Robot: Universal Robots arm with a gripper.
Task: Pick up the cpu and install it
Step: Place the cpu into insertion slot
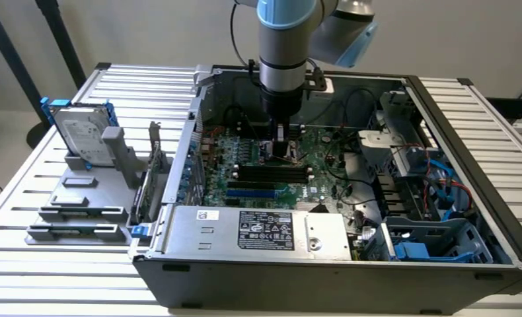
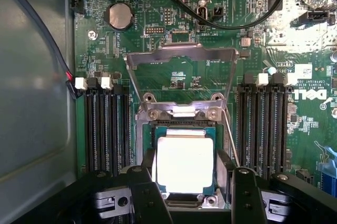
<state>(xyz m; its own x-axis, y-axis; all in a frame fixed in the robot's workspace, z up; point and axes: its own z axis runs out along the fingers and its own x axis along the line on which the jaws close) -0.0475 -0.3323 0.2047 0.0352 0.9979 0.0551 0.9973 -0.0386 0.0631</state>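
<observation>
The cpu [image 2: 184,166], a small square chip with a bright silver top and a green rim, lies flat in the motherboard socket [image 2: 181,124]. The socket's metal load plate [image 2: 181,58] is swung open above it. My gripper [image 2: 185,153] reaches straight down into the computer case [image 1: 437,105]. Its black fingers [image 2: 149,174] sit against two opposite edges of the chip, so it is shut on it. In the exterior view the gripper [image 1: 283,150] is low over the green board's middle, and the arm hides the chip.
Black memory slots [image 2: 108,129] run along both sides of the socket. Black cables [image 2: 237,21] cross the board beyond it. A power supply [image 1: 261,231] fills the case's front. Outside, at the exterior view's left, stand a hard drive [image 1: 80,135] and grey plastic bars [image 1: 76,211].
</observation>
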